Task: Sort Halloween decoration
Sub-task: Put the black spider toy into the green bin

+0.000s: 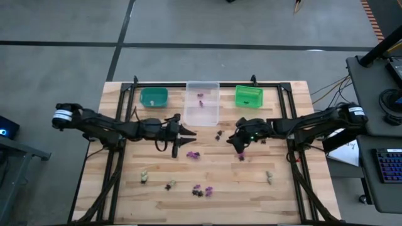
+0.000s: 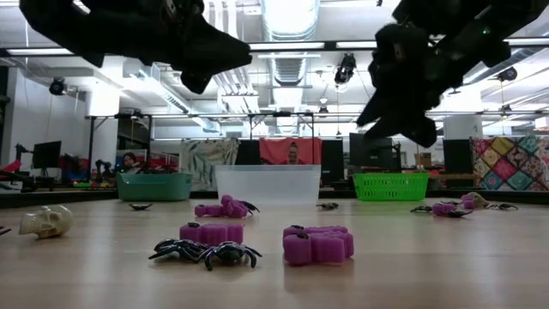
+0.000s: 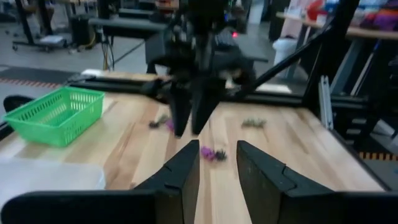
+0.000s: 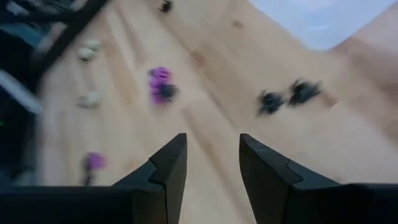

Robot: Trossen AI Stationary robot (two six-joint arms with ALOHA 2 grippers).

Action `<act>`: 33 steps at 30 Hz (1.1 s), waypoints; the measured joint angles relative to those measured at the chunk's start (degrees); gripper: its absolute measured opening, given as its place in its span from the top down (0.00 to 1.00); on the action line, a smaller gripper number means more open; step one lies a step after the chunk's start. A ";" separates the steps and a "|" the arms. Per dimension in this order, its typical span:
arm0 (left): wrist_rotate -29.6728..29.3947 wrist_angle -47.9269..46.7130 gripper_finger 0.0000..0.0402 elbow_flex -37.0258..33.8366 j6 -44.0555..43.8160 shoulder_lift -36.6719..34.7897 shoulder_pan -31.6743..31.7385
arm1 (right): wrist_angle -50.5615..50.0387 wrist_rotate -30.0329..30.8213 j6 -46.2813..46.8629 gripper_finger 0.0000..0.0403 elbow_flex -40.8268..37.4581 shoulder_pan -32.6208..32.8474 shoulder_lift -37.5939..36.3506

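The decorations are tiny purple, black and beige trinkets scattered on the wooden table. A purple and black pair (image 1: 193, 154) lies near the middle, black spiders (image 1: 220, 134) lie by the clear bin, and a beige skull (image 2: 47, 221) lies at the near left. My left gripper (image 1: 186, 134) hovers open near the table's middle, pointing right. A purple trinket (image 3: 208, 152) lies beyond its fingertips (image 3: 217, 168). My right gripper (image 1: 237, 143) hovers open opposite it, tilted down. Its wrist view (image 4: 212, 162) shows a purple trinket (image 4: 160, 84) and black spiders (image 4: 286, 96) below it.
Three bins stand in a row along the far edge: teal (image 1: 154, 96), clear (image 1: 202, 102) with a few purple trinkets inside, and green (image 1: 249, 96). More trinkets (image 1: 201, 189) lie toward the near edge. The two grippers face each other a short way apart. Black frame rails flank the table.
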 joint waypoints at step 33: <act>-0.06 5.40 0.78 1.26 -0.53 5.28 -0.33 | 18.64 12.35 -32.09 0.98 4.25 0.25 27.36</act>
